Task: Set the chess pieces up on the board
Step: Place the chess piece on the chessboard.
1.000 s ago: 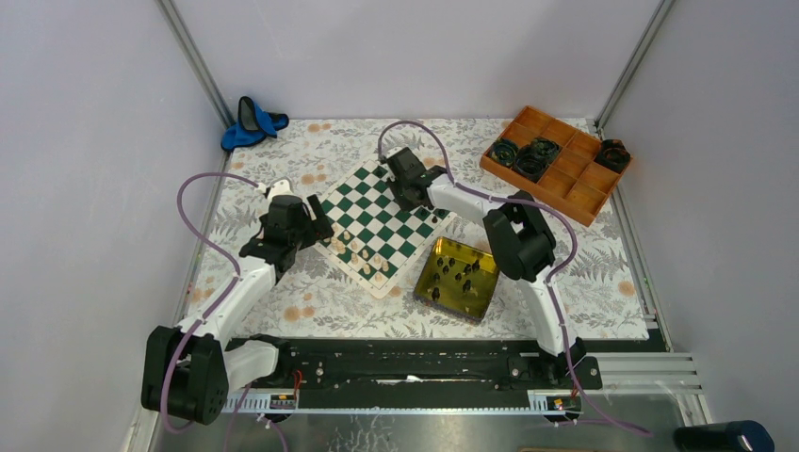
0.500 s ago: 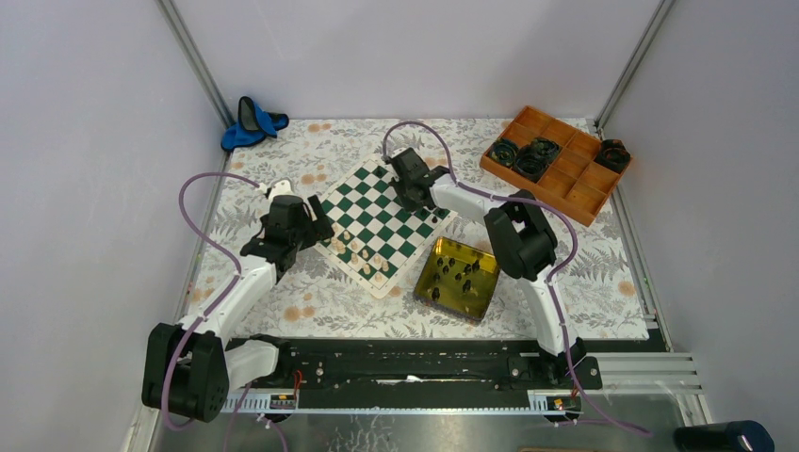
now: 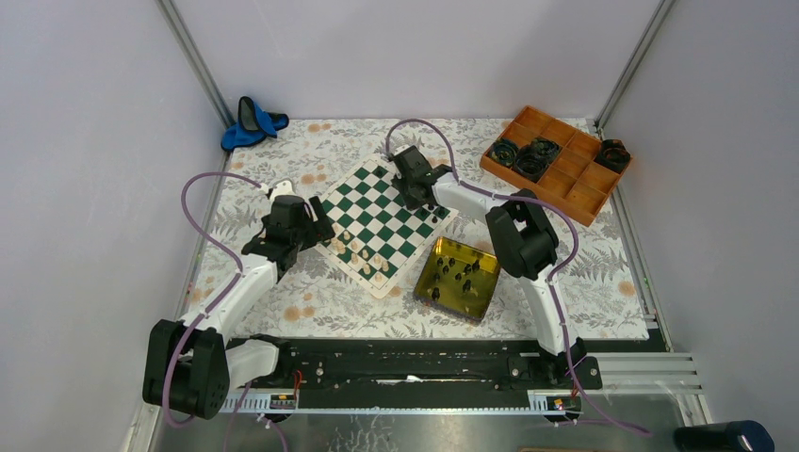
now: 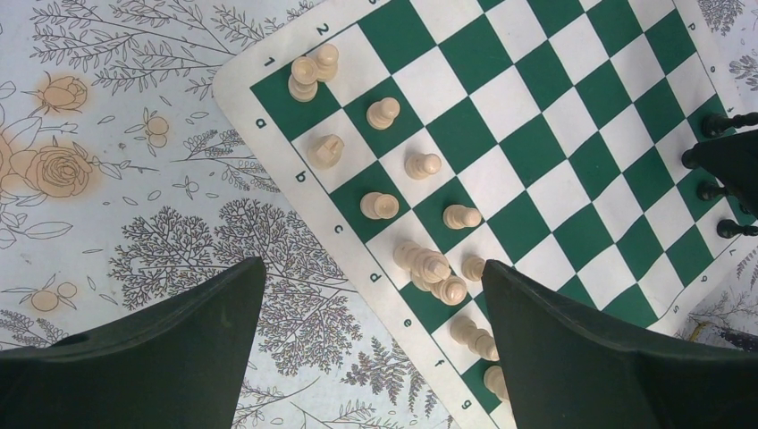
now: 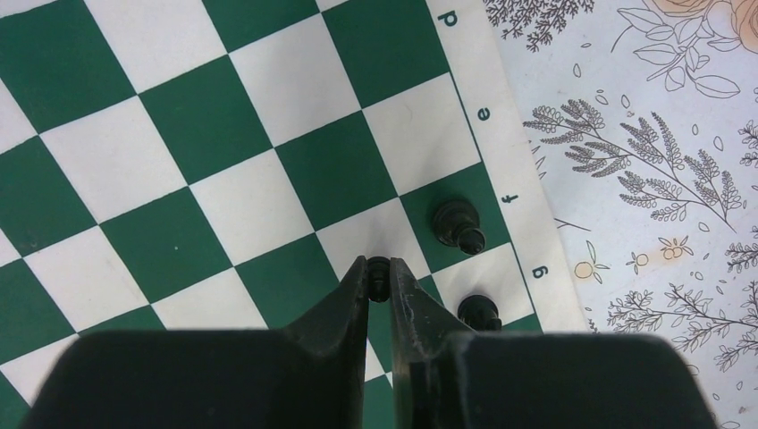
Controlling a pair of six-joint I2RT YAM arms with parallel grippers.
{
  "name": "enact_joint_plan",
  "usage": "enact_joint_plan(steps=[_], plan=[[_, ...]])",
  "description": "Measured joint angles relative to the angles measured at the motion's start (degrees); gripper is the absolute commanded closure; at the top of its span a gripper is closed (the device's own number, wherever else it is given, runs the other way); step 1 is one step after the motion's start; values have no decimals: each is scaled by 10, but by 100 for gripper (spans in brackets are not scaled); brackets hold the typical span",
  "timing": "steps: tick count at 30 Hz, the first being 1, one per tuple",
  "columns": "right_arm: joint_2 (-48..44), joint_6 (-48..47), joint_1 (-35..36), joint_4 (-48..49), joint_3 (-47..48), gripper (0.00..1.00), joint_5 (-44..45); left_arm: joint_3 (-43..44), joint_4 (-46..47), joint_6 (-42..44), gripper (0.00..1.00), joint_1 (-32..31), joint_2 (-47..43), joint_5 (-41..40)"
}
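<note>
The green-and-white board (image 3: 377, 202) lies tilted on the floral mat. Several cream chess pieces (image 4: 384, 112) stand on its two rows nearest my left arm. My left gripper (image 4: 373, 264) hangs open above the board's edge by files d and e, nothing between its fingers. My right gripper (image 5: 379, 273) is at the opposite side, shut on a small black piece (image 5: 379, 264) low over a square near the g file. Two black pieces (image 5: 458, 223) stand just beside it on the last row. From above, the right gripper (image 3: 415, 193) sits over the board's far right corner.
A yellow-gold tin tray (image 3: 429, 266) with several black pieces lies right of the board, near the right arm's elbow. An orange compartment tray (image 3: 537, 186) with black coils is at the back right. A blue object (image 3: 250, 122) lies at the back left corner.
My right gripper has shifted slightly to the right along the board's far side, still shut on the black piece. The left arm has hardly moved.
</note>
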Motion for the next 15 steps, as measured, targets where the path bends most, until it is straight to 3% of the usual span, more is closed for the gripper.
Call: enact_joint_plan(steps=[8,15], plan=[[0,0,-1,0,1,76,-6,0,0,0,1,0,3,0],[1,0,-1,-1,5,68,-11,0,0,0,1,-1,6,0]])
